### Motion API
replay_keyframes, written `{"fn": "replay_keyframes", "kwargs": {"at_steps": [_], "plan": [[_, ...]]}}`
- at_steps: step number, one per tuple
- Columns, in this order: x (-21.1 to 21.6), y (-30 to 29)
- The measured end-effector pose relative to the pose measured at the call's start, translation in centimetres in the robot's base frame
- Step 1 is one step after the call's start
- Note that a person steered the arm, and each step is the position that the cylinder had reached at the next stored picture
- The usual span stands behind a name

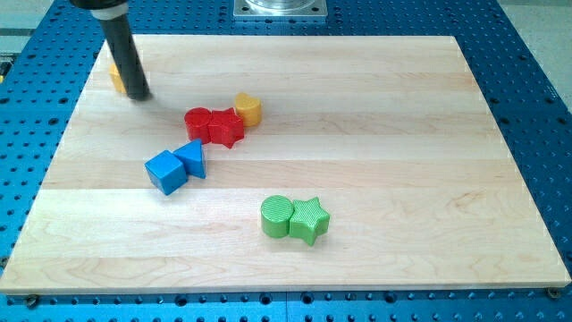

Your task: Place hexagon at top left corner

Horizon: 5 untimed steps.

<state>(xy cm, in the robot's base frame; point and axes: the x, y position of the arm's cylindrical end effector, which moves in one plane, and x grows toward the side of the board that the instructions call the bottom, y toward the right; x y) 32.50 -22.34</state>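
Observation:
My tip (137,95) rests on the board near the view's top left corner. A yellow block (115,77), probably the hexagon, sits just left of the rod, mostly hidden behind it, at the board's left edge. A second yellow block (248,108) lies right of the red star (227,127) and red cylinder (197,121) in the upper middle. My tip is far left of that cluster.
A blue cube (165,171) and blue triangle (191,158) touch at the left middle. A green cylinder (277,216) and green star (309,219) touch at the lower middle. The wooden board (402,134) lies on a blue perforated table.

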Motion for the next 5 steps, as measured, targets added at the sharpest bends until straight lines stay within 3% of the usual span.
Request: {"fn": "replay_keyframes", "kwargs": {"at_steps": [1, 2, 3, 4, 5], "plan": [[-4.6, 0.8], [2.1, -0.1], [-0.3, -6.0], [-4.7, -5.0], [-4.9, -3.0]]}}
